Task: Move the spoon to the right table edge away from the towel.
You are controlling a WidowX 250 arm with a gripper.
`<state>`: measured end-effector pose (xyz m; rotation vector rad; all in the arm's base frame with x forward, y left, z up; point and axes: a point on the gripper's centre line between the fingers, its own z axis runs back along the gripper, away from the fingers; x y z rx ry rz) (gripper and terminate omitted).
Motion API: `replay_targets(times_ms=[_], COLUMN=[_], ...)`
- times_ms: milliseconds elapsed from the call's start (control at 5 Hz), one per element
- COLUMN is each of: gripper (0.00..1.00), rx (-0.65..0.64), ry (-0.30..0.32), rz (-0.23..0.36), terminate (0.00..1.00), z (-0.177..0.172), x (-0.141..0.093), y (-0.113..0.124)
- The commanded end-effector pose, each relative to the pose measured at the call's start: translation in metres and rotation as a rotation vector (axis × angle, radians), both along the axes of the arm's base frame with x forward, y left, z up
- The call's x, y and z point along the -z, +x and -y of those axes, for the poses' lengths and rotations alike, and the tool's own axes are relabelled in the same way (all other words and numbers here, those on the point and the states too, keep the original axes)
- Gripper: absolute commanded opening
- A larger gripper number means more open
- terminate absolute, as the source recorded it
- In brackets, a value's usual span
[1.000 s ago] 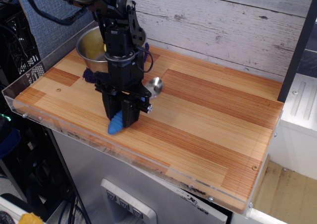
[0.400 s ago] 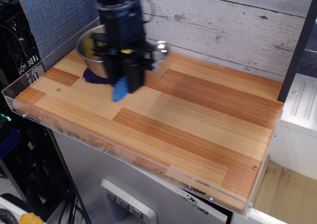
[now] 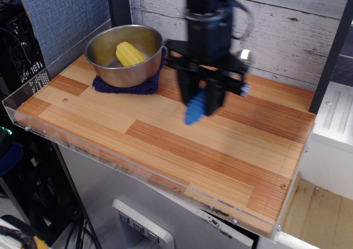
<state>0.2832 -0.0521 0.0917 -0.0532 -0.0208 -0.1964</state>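
My black gripper (image 3: 203, 97) is shut on the spoon and holds it in the air above the middle of the wooden table (image 3: 231, 150). The spoon's blue handle (image 3: 194, 109) sticks out below the fingers and its silver bowl (image 3: 244, 55) shows to the upper right. The image of the gripper is blurred by motion. The dark blue-purple towel (image 3: 124, 86) lies at the back left of the table, under a steel bowl, well to the left of the gripper.
The steel bowl (image 3: 105, 53) on the towel holds a yellow corn cob (image 3: 130, 53). A clear acrylic rim (image 3: 132, 174) runs along the table's front and left edges. A grey plank wall stands behind. A dark post (image 3: 331, 56) rises at the right edge.
The gripper lifted the spoon off the table near the towel and carried it to the right, from the left part of the table to above the middle. The steel bowl and corn are now uncovered.
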Motion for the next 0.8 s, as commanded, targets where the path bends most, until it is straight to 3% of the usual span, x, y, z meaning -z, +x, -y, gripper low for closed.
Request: replay_targets(times_ms=[0, 200, 600], gripper=[0.0, 0.0, 0.0], rx=[-0.267, -0.301, -0.152], ry=[-0.019, -0.018, 0.03], rz=[0.059, 0.05, -0.005], terminate=[0.0, 0.0, 0.0], z=[0.039, 0.047, 0.046], x=[-0.014, 0.003, 0.057], y=[0.017, 0.022, 0.033])
